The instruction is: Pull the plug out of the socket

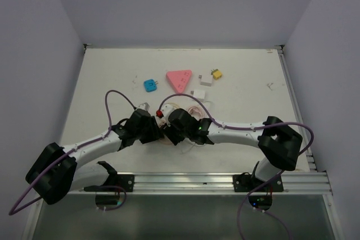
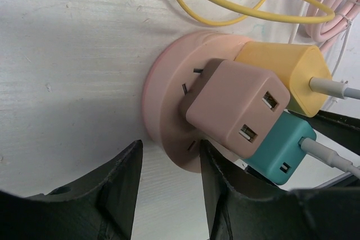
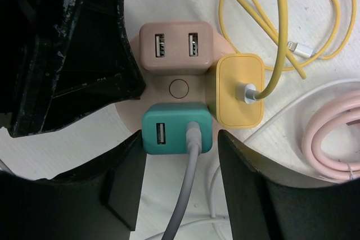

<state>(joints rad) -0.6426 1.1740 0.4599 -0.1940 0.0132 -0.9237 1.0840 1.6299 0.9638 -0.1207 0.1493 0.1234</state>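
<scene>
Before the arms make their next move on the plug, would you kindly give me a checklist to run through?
1. Right pincer straddles the teal plug: ok.
2. Its grip is tight: not yet.
3. Left pincer clamps the socket rim: not ok, a gap shows.
4. Teal plug's cable runs between the fingers, unpinched: ok.
5. Yellow plug lies outside the right pincer: ok.

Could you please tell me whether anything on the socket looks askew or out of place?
The pink plug sits flush on the round socket with no prongs exposed, so it doesn't look pulled out. The yellow plug and teal plug show no gap either.
</scene>
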